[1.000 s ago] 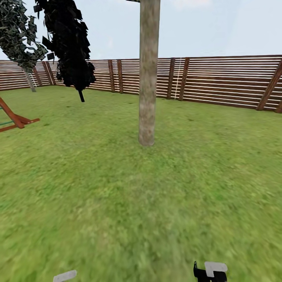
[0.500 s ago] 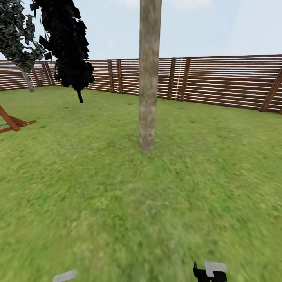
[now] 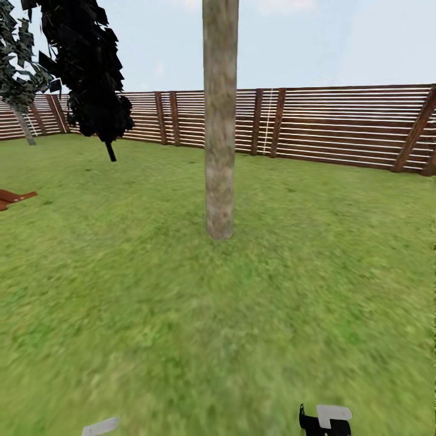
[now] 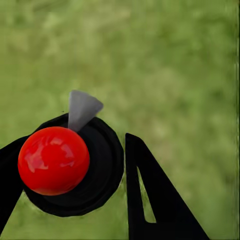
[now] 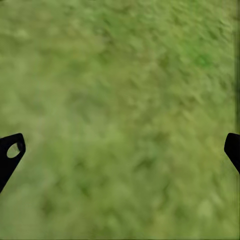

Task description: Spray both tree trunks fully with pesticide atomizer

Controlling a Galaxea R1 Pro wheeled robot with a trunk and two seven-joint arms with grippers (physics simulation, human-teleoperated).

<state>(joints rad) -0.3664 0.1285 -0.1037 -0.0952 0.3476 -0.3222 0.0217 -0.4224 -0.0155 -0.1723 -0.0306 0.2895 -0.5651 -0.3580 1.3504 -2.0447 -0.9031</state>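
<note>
One tree trunk [image 3: 220, 121] stands ahead of us, unsprayed; our left tool [image 4: 95, 175] clamps the pesticide atomizer [image 4: 65, 167], our right tool [image 5: 120, 150] gapes apart, empty.

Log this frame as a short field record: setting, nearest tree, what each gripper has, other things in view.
setting: lawn ringed by a slatted wooden fence
nearest tree: tree trunk ahead, pale, upright
left gripper: shut on atomizer, red top, black body
right gripper: open, nothing between fingers, grass below
other: dark conifer at left
</note>
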